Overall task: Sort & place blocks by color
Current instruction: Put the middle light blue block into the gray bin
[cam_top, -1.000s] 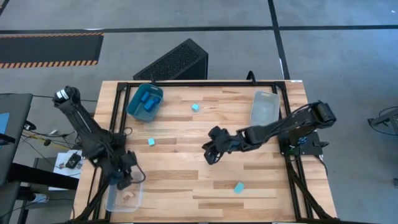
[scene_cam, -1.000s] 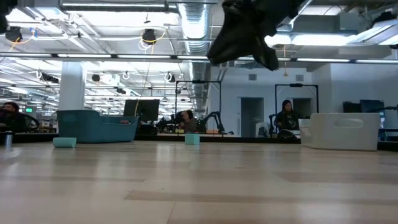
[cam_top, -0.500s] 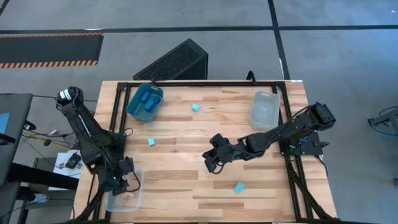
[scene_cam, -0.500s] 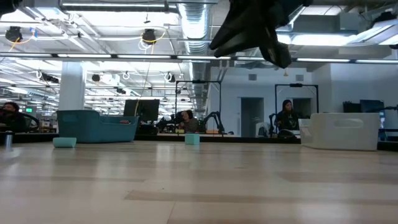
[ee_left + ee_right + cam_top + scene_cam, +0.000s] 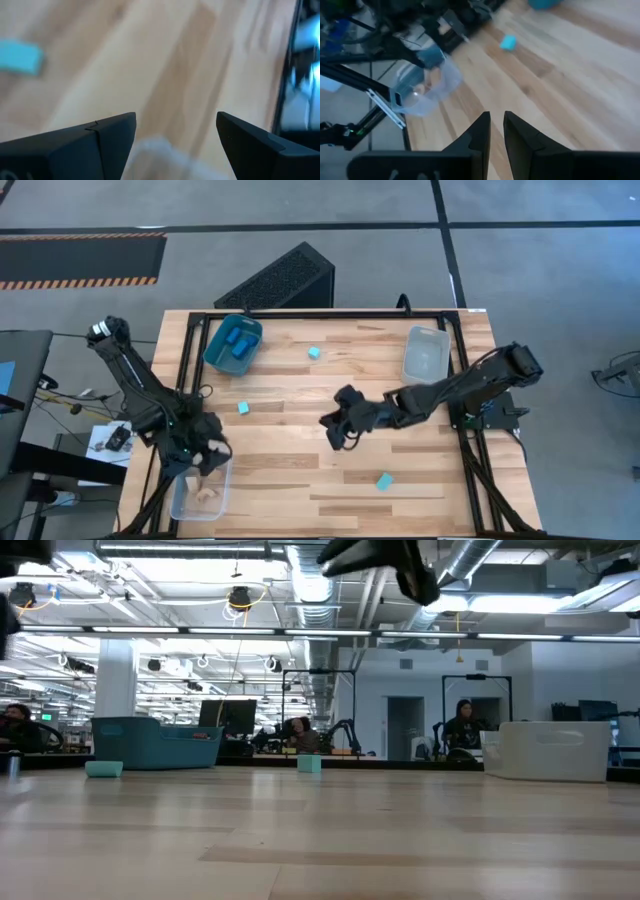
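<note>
Two arms: left gripper (image 5: 205, 455) at lower left, spread wide, empty; right gripper (image 5: 331, 430) mid-frame, nearly closed, empty.

a light wooden plank table (image 5: 300, 480) on a black metal frame carries a teal plastic bin (image 5: 217, 343) at its far left, a clear plastic bin (image 5: 424, 353) at its far right and another clear plastic bin (image 5: 180, 502) at the near left corner. a black perforated box (image 5: 280, 278) lies on the grey floor beyond.
</note>
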